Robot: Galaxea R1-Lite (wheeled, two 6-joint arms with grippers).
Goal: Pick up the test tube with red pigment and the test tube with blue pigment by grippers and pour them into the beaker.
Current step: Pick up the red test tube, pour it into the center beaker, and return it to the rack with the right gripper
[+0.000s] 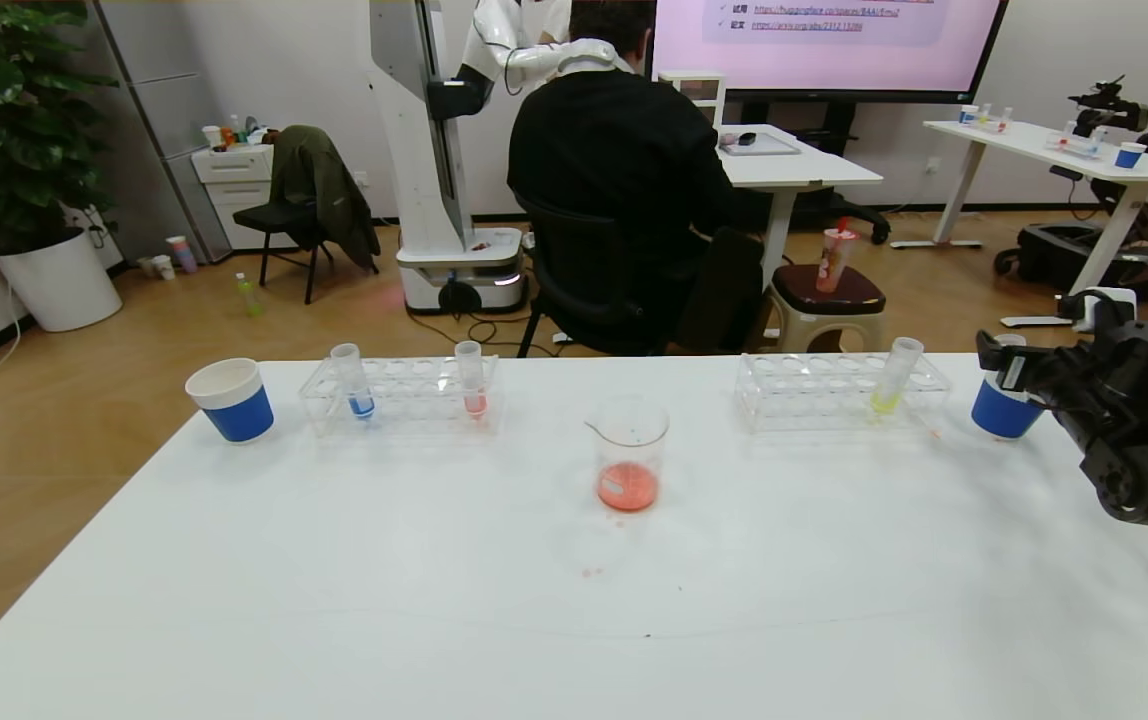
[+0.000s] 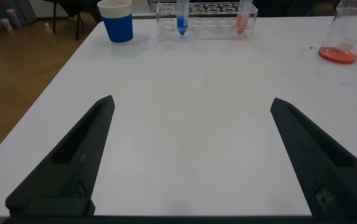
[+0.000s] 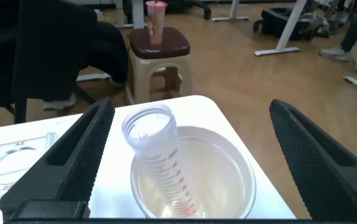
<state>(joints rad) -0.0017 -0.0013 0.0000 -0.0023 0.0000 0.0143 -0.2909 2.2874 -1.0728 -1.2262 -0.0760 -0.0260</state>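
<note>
Hovering over a blue-and-white paper cup [image 3: 194, 177] at the table's far right corner, the right gripper [image 3: 191, 162] had its two black, ridged fingers [image 3: 73, 165] spread wide with nothing between them. Below the gap, a clear plastic tube [image 3: 160, 158] with printed graduations leaned in that cup, its wide rim up and tilted off vertical, a trace of reddish liquid at its tip; the fingers stood clear of it on both sides.

Well off to that gripper's left, a clear rack [image 1: 839, 390] held a tube with yellow-green liquid [image 1: 894, 375], slanted, rim up. Farther left, near the table's middle, the glass beaker [image 1: 627, 450] stood upright, spout toward the left, with red-orange liquid pooled in its bottom.

The left gripper [image 2: 191, 155] hung low over bare white table [image 1: 434, 600] on the near side, its smooth black wedge fingers [image 2: 73, 162] also parted wide and holding nothing. Ahead of it, at the far edge, a second clear rack [image 1: 399, 395] held the blue tube [image 1: 352, 380] and a tube with paler pinkish-red liquid [image 1: 472, 378], both nearly upright, long axis vertical, rims up and coloured tips down. Just left of that rack stood another paper cup [image 1: 231, 400], upright.
</note>
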